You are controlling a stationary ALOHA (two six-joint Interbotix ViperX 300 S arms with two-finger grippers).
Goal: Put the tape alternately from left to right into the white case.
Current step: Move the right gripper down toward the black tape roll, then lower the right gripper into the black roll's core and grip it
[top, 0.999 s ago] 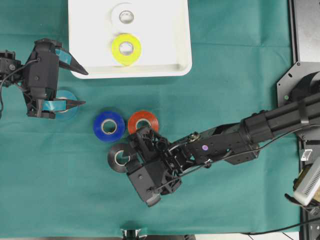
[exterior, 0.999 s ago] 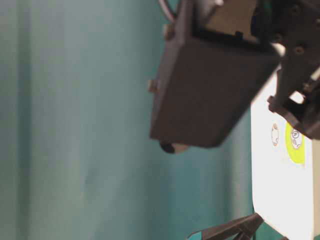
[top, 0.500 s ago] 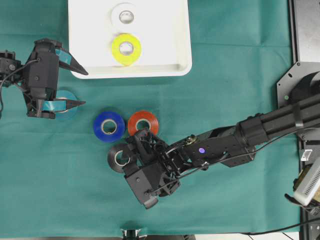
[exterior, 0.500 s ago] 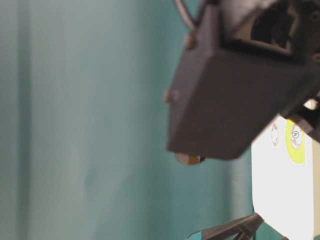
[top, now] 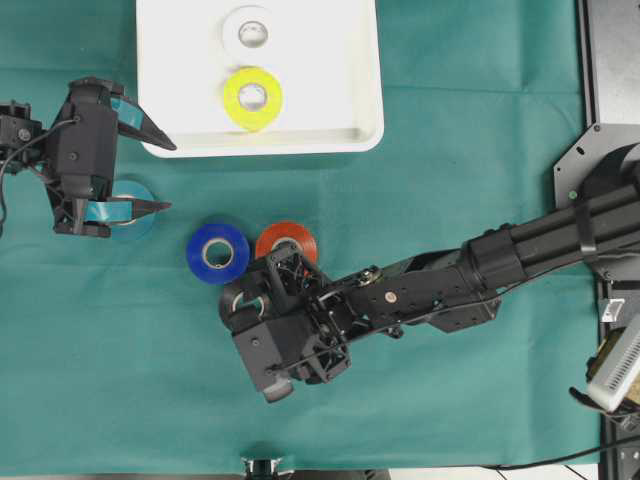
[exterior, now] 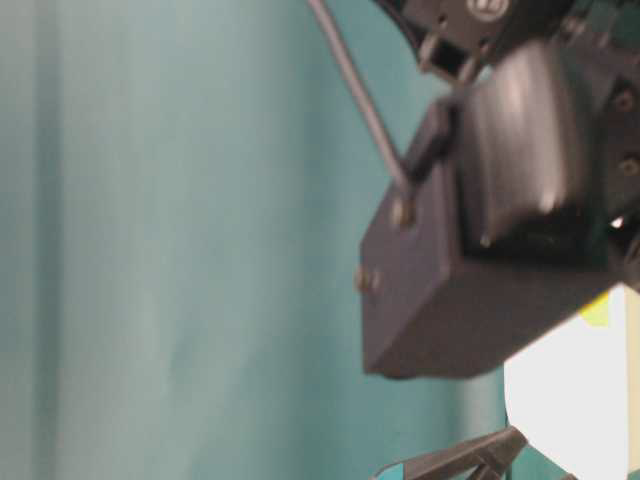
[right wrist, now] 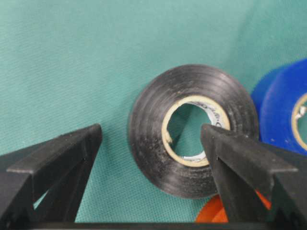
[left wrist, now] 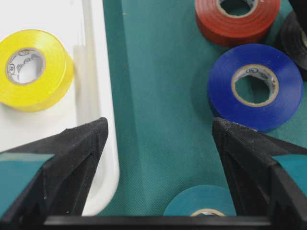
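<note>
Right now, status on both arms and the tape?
Left gripper open, idle over teal roll. Right gripper open, one finger in black roll core. Yellow roll, white roll in case.

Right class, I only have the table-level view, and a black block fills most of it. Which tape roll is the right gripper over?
Observer: The right gripper is over the black roll, jaws open, one finger outside its rim and the other over its core.
Operator: What lies in the case?
Observer: The yellow roll and the white roll lie in the white case.
Operator: And the left gripper?
Observer: The left gripper is open above the teal roll.
</note>
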